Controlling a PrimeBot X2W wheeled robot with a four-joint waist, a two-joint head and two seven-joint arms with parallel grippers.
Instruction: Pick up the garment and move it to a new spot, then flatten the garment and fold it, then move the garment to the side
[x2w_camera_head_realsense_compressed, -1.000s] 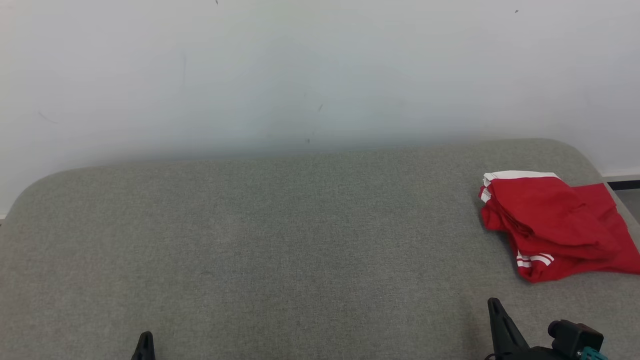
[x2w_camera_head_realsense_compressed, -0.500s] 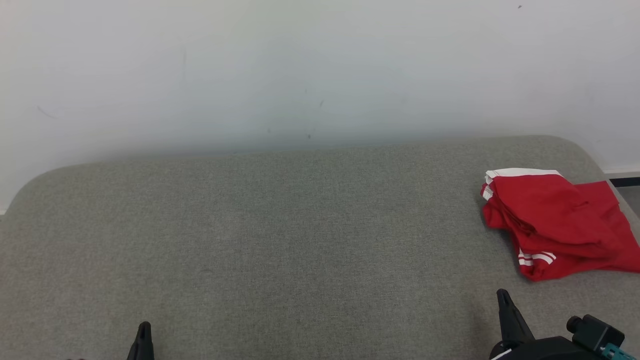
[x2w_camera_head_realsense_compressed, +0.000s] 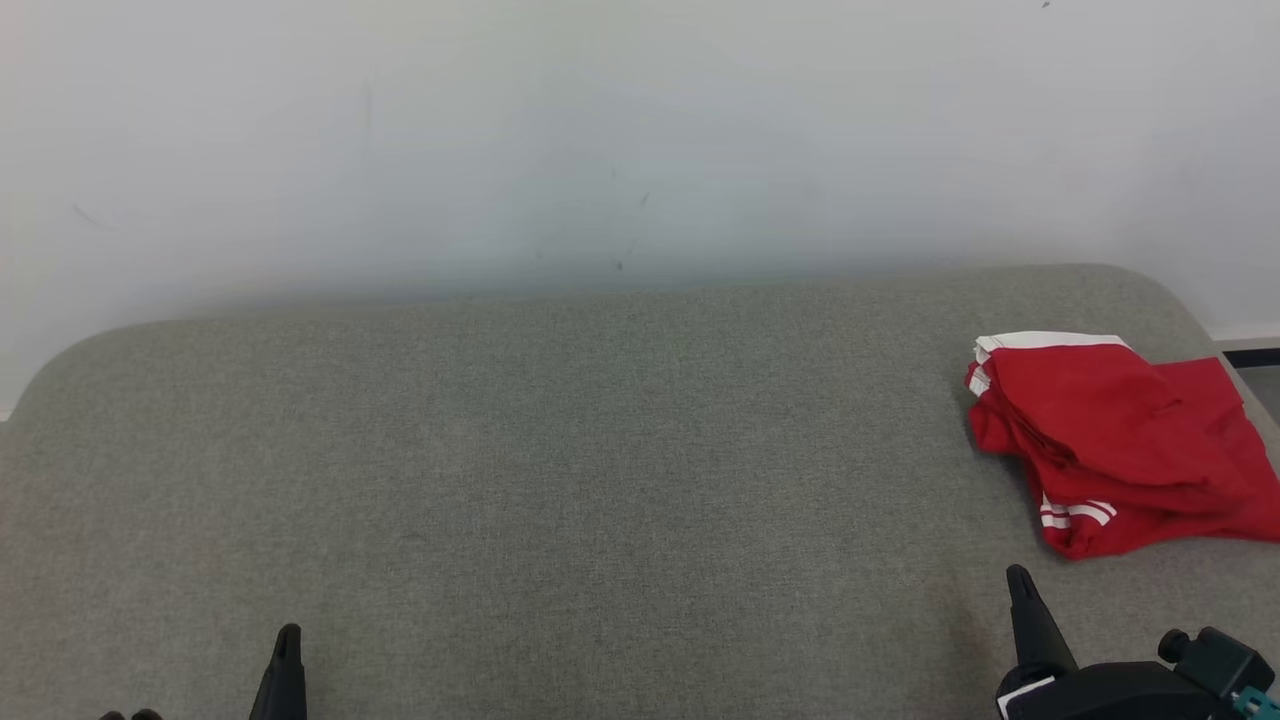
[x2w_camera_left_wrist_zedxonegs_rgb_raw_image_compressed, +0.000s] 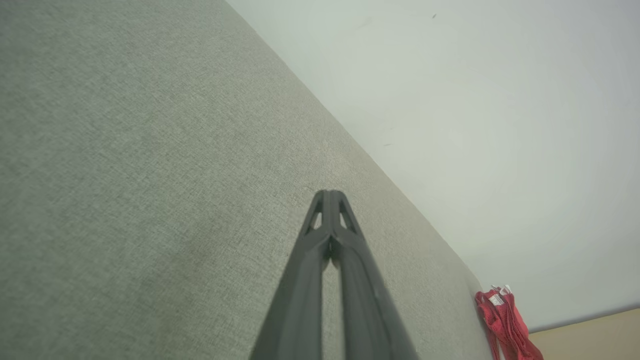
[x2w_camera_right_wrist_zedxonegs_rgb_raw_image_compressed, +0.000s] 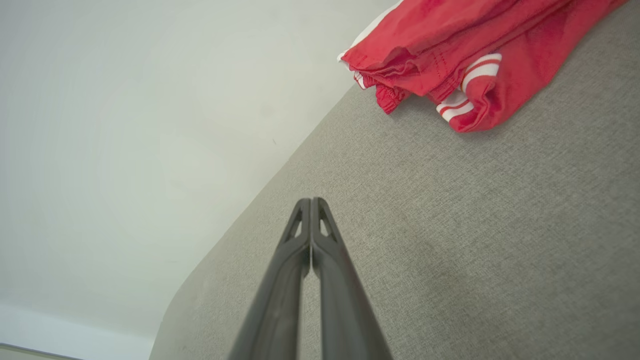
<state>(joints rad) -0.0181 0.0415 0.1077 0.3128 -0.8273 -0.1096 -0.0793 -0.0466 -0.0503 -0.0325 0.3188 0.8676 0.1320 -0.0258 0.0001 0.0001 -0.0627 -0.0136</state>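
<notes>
Pale, faintly scuffed wall (x2w_camera_head_realsense_compressed: 600, 130) is seen across the top of the head view, and below it a broad grey-green upholstered surface (x2w_camera_head_realsense_compressed: 600, 480) with rounded far corners is spread from edge to edge. At the lower left, the left gripper (x2w_camera_head_realsense_compressed: 287, 640) is seen as a single dark point rising from the bottom edge above bare fabric, with nothing held; in the left wrist view its two long fingers are shown pressed together at the tips, with only a narrow slit left lower down between them. The middle of the surface is crossed by no object. At the lower right, the right gripper (x2w_camera_head_realsense_compressed: 1018, 575) is raised as another dark point, and its black housing (x2w_camera_head_realsense_compressed: 1100, 695) is cut off by the bottom edge; in the right wrist view its jaws are likewise shown shut tip to tip and nothing is pinched. Beyond that gripper and apart from it, near the right end of the surface, the garment (x2w_camera_head_realsense_compressed: 1110, 440) is laid in a loosely folded red bundle. White bands are shown along its far edge and white stripes at its near corner, and its right side is cut off by the frame. A dark baseboard strip (x2w_camera_head_realsense_compressed: 1250, 356) is visible past the surface's right far corner.
</notes>
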